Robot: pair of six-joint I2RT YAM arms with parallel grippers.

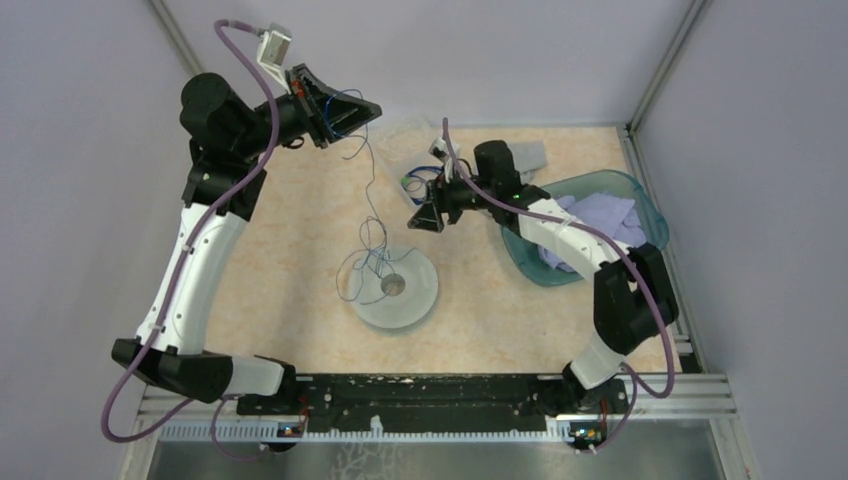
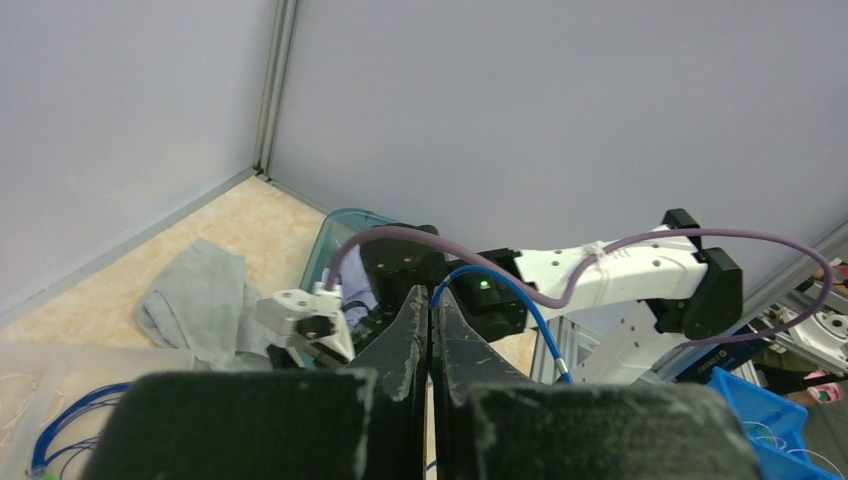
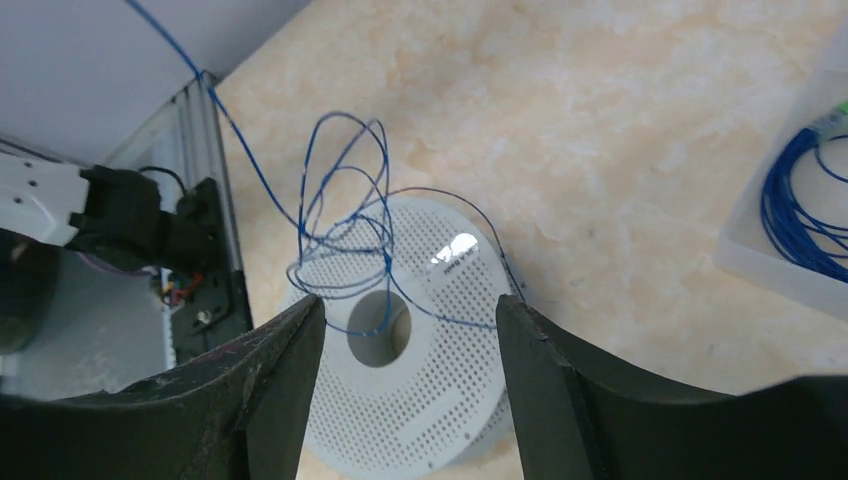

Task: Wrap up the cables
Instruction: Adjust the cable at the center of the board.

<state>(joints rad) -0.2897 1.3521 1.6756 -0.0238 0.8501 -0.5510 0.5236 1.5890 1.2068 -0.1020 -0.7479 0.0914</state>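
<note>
The cable point(image 1: 366, 190) is a very thin blue wire. It runs from my raised left gripper point(image 1: 372, 110) down to loose loops on the pale grey perforated spool point(image 1: 410, 300), which lies flat on the table. In the left wrist view my left gripper point(image 2: 432, 292) is shut, with a bluish strand of the cable point(image 2: 512, 288) arcing out of the tips. My right gripper point(image 1: 425, 218) is open and empty, hovering above the spool point(image 3: 440, 390). The tangled loops point(image 3: 387, 262) show between its jaws in the right wrist view point(image 3: 408, 300).
A clear tray point(image 1: 412, 165) behind the right gripper holds a coiled bright blue wire with a green end point(image 3: 800, 200). A teal bin point(image 1: 640, 195) with lavender cloths stands at the right. A grey cloth point(image 1: 528, 155) lies at the back. Metal frame posts edge the table.
</note>
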